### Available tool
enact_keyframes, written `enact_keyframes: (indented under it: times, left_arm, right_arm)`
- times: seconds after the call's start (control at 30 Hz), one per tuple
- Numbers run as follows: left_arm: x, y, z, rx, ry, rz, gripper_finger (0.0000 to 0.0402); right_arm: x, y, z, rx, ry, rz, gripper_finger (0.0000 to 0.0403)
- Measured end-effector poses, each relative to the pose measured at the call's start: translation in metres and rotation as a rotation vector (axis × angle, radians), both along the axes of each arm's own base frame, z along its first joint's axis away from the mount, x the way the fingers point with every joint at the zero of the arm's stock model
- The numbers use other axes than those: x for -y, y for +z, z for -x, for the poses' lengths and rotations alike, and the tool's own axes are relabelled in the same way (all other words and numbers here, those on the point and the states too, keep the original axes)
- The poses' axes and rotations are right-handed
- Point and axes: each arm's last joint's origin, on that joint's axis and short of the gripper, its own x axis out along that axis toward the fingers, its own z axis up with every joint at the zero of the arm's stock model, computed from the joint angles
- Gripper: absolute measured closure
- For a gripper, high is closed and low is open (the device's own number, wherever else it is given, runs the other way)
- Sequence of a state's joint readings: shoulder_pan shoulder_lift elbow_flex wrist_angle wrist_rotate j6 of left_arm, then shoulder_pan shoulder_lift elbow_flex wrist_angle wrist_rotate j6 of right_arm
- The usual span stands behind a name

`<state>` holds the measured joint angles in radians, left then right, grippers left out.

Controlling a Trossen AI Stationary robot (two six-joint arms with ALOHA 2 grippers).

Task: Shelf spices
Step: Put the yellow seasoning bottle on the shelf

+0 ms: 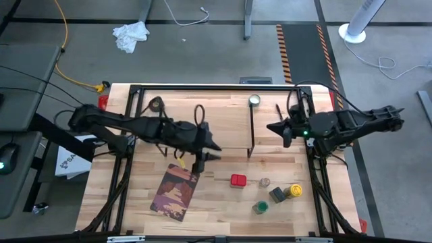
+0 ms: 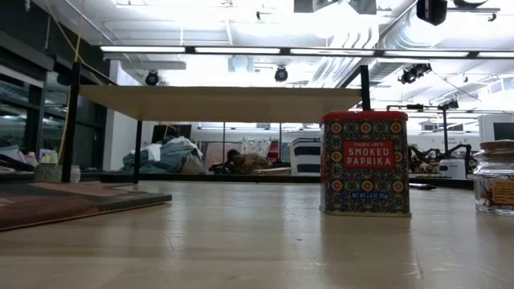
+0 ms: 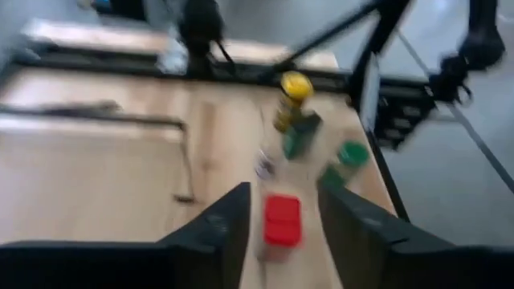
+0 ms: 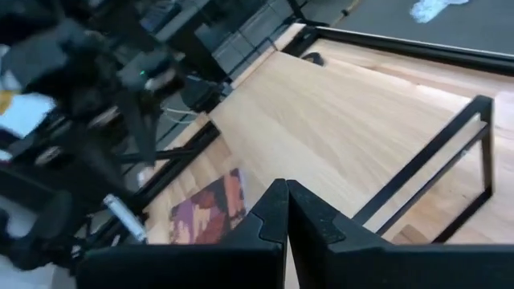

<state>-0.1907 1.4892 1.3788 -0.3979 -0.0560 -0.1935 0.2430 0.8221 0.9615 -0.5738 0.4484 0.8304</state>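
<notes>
The red box (image 1: 237,180) stands upright on the bench toward its front edge, right of centre; just to its right sit the clear glass jar (image 1: 265,182), the dark grey tin (image 1: 277,194), the yellow-topped jar (image 1: 295,191) and the green-topped jar (image 1: 260,206), all clustered toward the front right corner; the shelf (image 1: 202,118) spans the back half and carries no spice. The left gripper (image 1: 211,156) hangs just left of the box with its fingers (image 3: 221,229) parted, the box showing between them in its wrist view. Judging from that, the step is grasping the box; it should come in level, centred on the flat sides, and close without nudging the glass jar. The right gripper (image 1: 273,127) waits near the shelf's right end, fingers pressed together on nothing; a book (image 1: 175,192) lies at front left.
</notes>
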Motion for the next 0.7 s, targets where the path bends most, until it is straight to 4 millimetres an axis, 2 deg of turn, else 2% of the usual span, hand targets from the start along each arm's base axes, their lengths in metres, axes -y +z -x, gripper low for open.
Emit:
enact_keyframes:
  times: [0.1, 0.23, 0.43, 0.57, 0.7]
  left_arm:
    - [0.008, -0.014, -0.007, -0.046, -0.058, 0.003, 0.0216]
    - [0.021, -0.030, -0.018, -0.089, -0.135, 0.019, 0.0174]
    - [0.043, -0.056, -0.032, -0.122, -0.214, -0.038, 0.0144]
    - [0.053, -0.064, -0.035, -0.142, -0.220, -0.020, 0.0142]
    - [0.058, -0.062, -0.032, -0.138, -0.154, -0.012, 0.0142]
  right_arm:
    - [-0.001, -0.004, -0.008, -0.013, -0.050, -0.026, 0.0377]
    - [-0.005, -0.011, -0.022, -0.033, -0.074, -0.074, 0.0310]
    - [-0.008, -0.021, -0.035, -0.078, -0.091, -0.102, 0.0222]
    - [-0.010, -0.022, -0.036, -0.091, -0.042, -0.129, 0.0205]
    - [-0.012, -0.020, -0.033, -0.097, 0.052, -0.183, 0.0203]
